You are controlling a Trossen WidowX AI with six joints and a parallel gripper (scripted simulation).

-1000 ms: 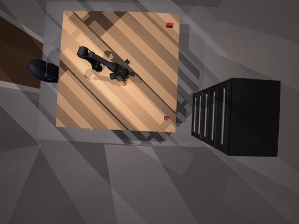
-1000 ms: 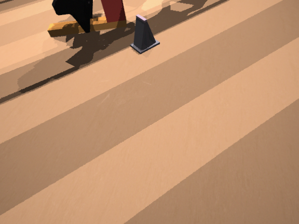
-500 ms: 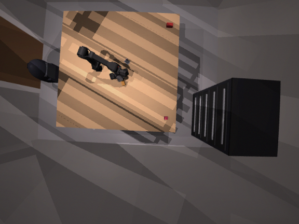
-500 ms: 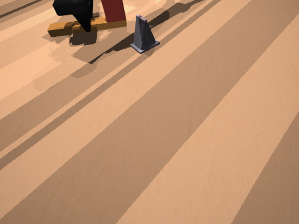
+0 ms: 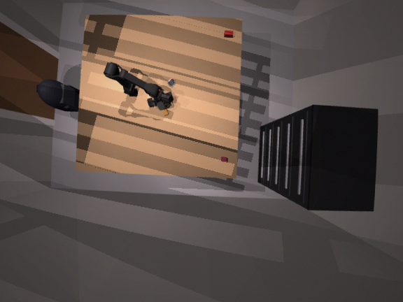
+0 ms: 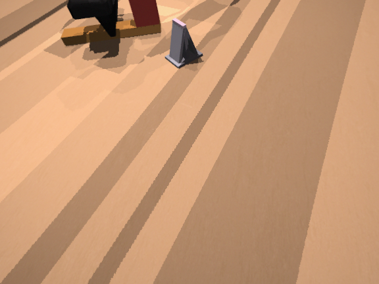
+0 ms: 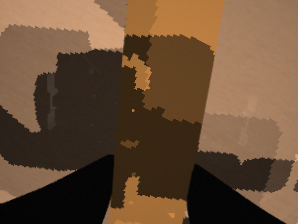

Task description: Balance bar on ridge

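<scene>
The orange bar [image 5: 165, 112] [image 6: 74, 37] [image 7: 190, 20] lies on the table, with a dark red block [image 6: 145, 13] standing on one end. My gripper [image 7: 151, 168] is shut on the bar, one black finger against each long side, between the bar's free end and the red block. The arm hides part of the bar in the top view. The grey ridge [image 5: 171, 82] [image 6: 177, 43] stands upright on its flat base, apart from the bar, beyond its red-block end. Its narrow top is bare and pinkish in the exterior view.
A red block [image 5: 228, 33] lies near the table's upper right corner in the top view, and a small crimson block [image 5: 224, 159] near the lower right one. A black drawer cabinet [image 5: 343, 157] stands off the table's right side. Striped shadows cross the table [image 5: 196, 147].
</scene>
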